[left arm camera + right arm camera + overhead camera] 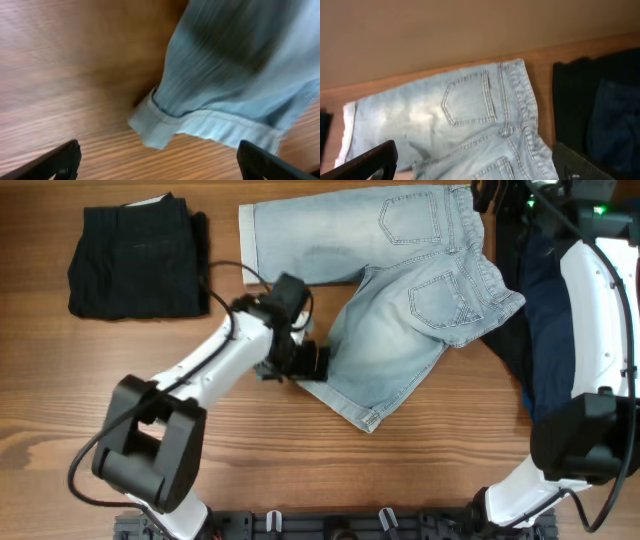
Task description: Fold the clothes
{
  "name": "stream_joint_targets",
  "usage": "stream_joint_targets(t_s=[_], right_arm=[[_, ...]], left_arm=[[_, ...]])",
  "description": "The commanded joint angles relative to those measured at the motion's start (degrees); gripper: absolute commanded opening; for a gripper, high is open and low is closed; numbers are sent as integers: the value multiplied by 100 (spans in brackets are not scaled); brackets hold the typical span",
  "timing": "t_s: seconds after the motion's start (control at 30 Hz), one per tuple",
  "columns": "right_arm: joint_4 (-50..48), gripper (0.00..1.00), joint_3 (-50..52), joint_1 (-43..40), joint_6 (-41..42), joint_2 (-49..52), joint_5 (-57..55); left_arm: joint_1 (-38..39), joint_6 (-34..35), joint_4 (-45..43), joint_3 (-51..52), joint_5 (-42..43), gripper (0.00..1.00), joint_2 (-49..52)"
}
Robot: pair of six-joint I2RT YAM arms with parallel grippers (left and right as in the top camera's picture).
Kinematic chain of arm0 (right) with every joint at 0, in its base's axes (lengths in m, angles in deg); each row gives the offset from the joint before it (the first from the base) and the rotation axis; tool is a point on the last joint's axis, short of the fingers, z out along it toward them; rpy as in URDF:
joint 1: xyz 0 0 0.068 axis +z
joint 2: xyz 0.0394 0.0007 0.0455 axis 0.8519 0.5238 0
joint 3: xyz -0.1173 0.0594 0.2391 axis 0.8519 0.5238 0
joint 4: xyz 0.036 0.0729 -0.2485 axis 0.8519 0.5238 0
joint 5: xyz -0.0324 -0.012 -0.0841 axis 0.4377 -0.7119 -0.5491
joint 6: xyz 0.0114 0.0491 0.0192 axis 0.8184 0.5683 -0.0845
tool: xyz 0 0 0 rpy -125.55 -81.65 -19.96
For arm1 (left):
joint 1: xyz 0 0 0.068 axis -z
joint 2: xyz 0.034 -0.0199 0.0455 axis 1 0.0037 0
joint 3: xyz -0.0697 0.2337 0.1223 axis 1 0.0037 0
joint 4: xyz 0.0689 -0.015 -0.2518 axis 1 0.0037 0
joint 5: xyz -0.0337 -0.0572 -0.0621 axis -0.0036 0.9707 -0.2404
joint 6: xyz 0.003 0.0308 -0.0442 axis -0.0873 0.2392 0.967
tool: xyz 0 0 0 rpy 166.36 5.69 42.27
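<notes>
- My left hand [308,361] is spread wide, its 2 fingers [57,161] far apart and nothing pinched between them.
- Just ahead of the gap between those fingers lies a turned-up hem corner [152,131] of the denim shorts [400,290], flat on the wood. I cannot tell whether either finger touches the cloth.
- From above, taking 12 o'clock as the far edge of the tabletop [300,480], this hand sits at the 9 o'clock side of the shorts' lower leg, near the tabletop's middle.
- My right hand [477,162] is also spread wide and holds nothing. It hangs above the shorts' seat, looking down on a stitched back pocket [469,102] and the waistband [520,92].
- The shorts lie back-side up, from the middle of the tabletop toward 1 o'clock. 1 leg runs toward 11 o'clock, the other slants toward 6 o'clock, and the waistband is bunched at the 3 o'clock end.
- A folded black garment [135,260] rests at 10 o'clock, well apart from the shorts.
- A heap of dark clothes [540,320] lies at 3 o'clock, beside the waistband and partly under my right arm.
</notes>
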Motion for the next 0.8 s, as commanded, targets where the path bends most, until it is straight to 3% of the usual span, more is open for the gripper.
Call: stream_joint_targets(t_s=[0.0, 0.17, 0.2, 0.27, 0.33, 0.43, 0.47, 0.63, 0.77], right_arm=[[46, 100, 20, -7, -116, 76, 358], [31, 100, 20, -7, -116, 76, 494], [39, 100, 20, -7, -114, 76, 494], [50, 100, 20, -7, -114, 76, 494], [52, 100, 20, -7, -114, 76, 496], [59, 100, 20, -7, -114, 76, 494], [57, 100, 20, -7, -114, 76, 494], [57, 100, 20, -7, -114, 76, 494], [55, 100, 20, -7, -116, 76, 494]], left_arm=[[-15, 195, -621, 680, -236, 100, 17], [-7, 278, -1510, 1043, -321, 95, 20], [-7, 275, -1694, 1080, -348, 86, 28], [4, 275, -1947, 1132, -363, 77, 31], [11, 278, -2118, 1158, -363, 53, 39], [9, 278, -2124, 1158, -369, 10, 39], [9, 278, -2124, 1158, -393, 4, 39], [-407, 308, -2103, 1123, -1143, 4, -55], [-1408, 297, -2170, 911, -1703, 4, -245]])
